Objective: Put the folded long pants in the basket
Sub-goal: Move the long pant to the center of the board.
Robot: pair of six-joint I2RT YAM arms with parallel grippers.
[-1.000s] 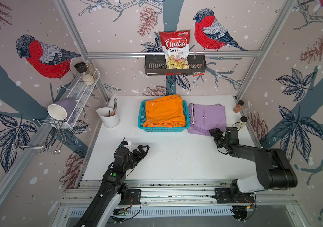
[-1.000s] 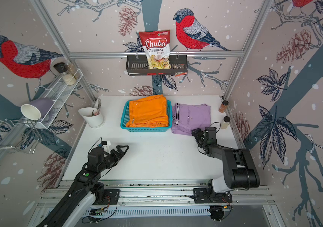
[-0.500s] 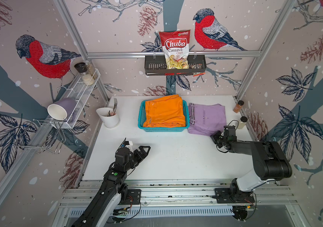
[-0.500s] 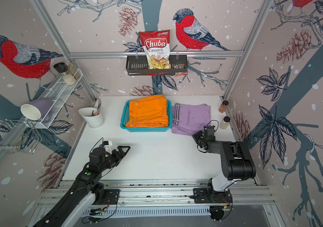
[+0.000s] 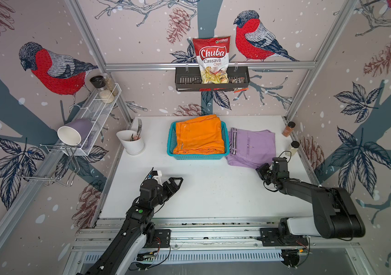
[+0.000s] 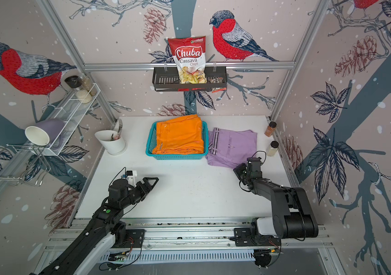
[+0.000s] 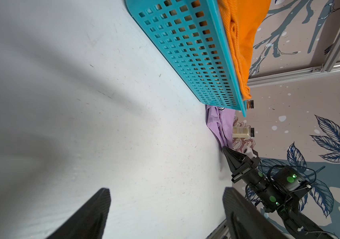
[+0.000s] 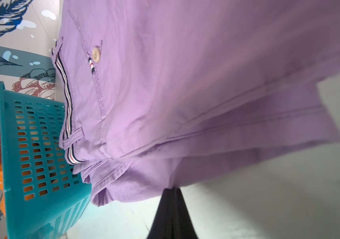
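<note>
Right gripper (image 5: 259, 169) closed at near edge of lilac pants (image 5: 253, 147), seemingly pinching hem. Pants lie on table (image 5: 213, 192), touching right side of basket (image 5: 198, 156). Basket, topped by orange pants (image 5: 199, 135), lies leftward. Left gripper (image 5: 177, 182) spread wide, empty, well apart.

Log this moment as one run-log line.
right gripper: shut on lilac pants, near edge | left gripper: open, over table | turquoise basket: orange pants on top | lilac pants: on table beside basket
</note>
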